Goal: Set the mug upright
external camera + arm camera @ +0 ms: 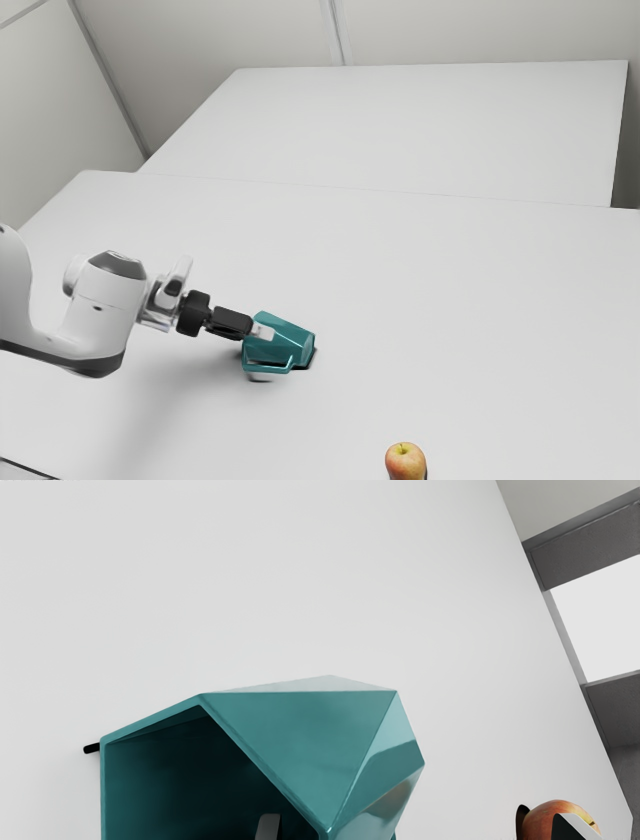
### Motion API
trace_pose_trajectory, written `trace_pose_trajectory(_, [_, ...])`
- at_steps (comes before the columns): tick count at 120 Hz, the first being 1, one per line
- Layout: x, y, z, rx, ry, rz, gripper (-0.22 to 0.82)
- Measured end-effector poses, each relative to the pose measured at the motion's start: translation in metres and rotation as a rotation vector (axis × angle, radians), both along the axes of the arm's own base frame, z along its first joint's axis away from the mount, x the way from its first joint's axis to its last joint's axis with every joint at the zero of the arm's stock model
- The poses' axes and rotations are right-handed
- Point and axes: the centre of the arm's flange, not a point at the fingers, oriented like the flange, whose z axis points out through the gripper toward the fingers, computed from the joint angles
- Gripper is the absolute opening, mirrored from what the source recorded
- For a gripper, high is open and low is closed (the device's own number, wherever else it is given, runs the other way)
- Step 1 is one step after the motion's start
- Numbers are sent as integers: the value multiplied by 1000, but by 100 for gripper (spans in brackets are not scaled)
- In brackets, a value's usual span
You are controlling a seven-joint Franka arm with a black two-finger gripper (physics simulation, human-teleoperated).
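pale walls surround a white table (420,260), over which the robot arm (105,305) reaches from the exterior view's left. its gripper (261,342) is open, the fingers spread wide at the mug. the teal mug (288,338) lies on its side, well apart from the table's far edge, mouth toward the gripper. an apple (405,461) sits farther from that edge.

side camera looks down from afar, wrist's close, seemingly aslant, both catching mug (300,730) and apple (405,463).
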Motion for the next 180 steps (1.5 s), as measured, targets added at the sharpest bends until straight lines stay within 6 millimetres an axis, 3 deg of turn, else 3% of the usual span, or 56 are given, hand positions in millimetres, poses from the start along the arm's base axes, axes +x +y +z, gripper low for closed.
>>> trace_pose_trajectory(24, [0,-1,-2,1,-9,-6,53])
trace_pose_trajectory(100, [1,-3,1,6,-39,-24,-9])
trace_pose_trajectory(128, [3,-7,10,15,-64,-31,-16])
trace_pose_trajectory(164, [9,-13,42,45,-140,-63,-18])
trace_pose_trajectory(180, [24,-7,63,145,-163,-140,-18])
